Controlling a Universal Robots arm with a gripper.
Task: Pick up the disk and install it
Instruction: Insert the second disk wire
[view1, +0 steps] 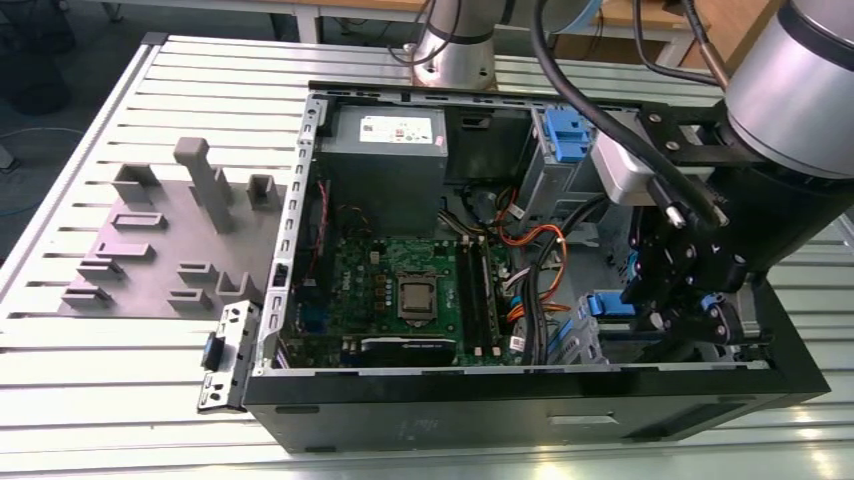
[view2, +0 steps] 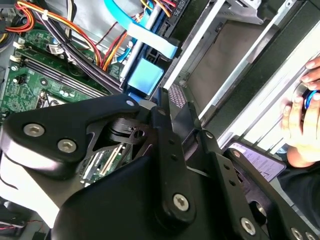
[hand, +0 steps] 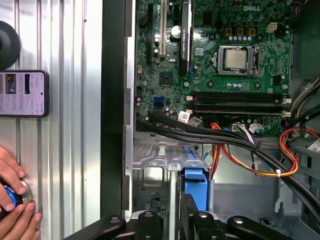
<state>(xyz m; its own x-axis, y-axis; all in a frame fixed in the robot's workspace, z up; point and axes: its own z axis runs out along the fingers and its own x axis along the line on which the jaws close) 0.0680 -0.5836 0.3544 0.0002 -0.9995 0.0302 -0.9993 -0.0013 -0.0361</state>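
The slatted metal tabletop (view1: 120, 360) is carrying an open black computer case (view1: 534, 410), lying on its side with its inside facing up. Beside the case, towards the exterior view's left, a grey fixture plate (view1: 167, 250) with upright blocks is lying on the slats. Inside the case, a grey power-supply box (view1: 387, 150) with a white sticker is sitting at the far end, and a green motherboard (view1: 400, 285) is lying in front of it, with its processor socket (hand: 236, 59) showing in the first wrist view. Bundles of orange, red and black cables (hand: 240, 150) are running between the motherboard and the metal drive cage (hand: 155, 170).

The robot arm (view1: 801, 90) is reaching down into the case at the exterior view's right, and the black tool (view1: 687, 300) is hanging low over the drive cage corner. Its fingers are partly open.

The disk's bright blue bracket (hand: 195, 187) is sitting in the drive cage just beside the tool; it is also showing in the second wrist view (view2: 144, 75) and in the exterior view (view1: 607, 305). The silver body is hidden.

Outside the case, a phone (hand: 24, 93) is lying on the slats, and a person's hand (hand: 15, 200) is resting on a round blue button (hand: 7, 197) near it.
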